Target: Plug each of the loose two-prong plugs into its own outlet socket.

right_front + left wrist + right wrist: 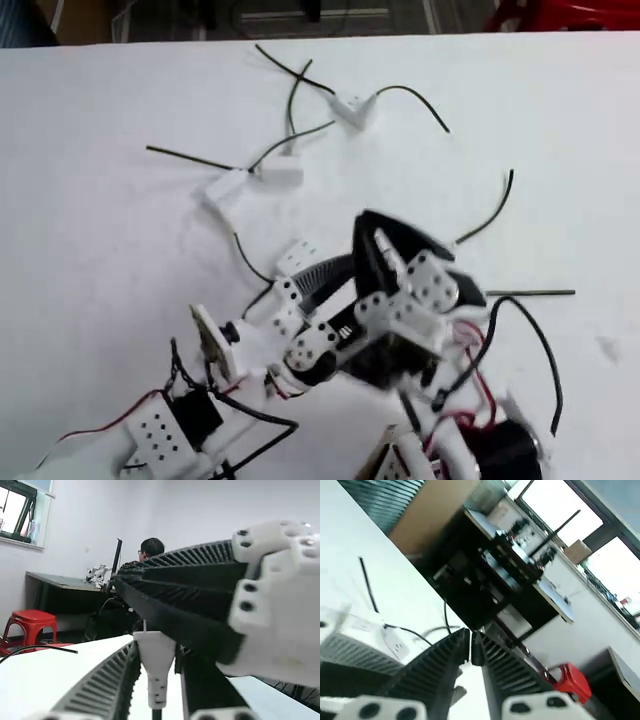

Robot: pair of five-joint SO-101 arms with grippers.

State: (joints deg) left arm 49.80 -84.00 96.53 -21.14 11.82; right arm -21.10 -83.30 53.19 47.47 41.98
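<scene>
A white two-prong plug point(155, 662) stands prongs-up between the fingers of my left gripper point(156, 680), which is shut on it. From above, this plug point(297, 257) sits at the tip of the left gripper point(300, 275) near the table's middle. My right gripper point(470, 647) has its ribbed fingers pressed together, with nothing between them. Its black fingers point(190, 600) cross just above the held plug, and in the high view the right gripper point(378, 238) lies right of the left one. White plug and socket pieces point(278, 173) lie farther back.
More white pieces with black wires lie at the back point(350, 108) and left point(225, 187). Loose black wires point(495, 210) trail on the right. The white table point(90, 250) has free room on the left. A red stool point(30, 622) stands in the room behind.
</scene>
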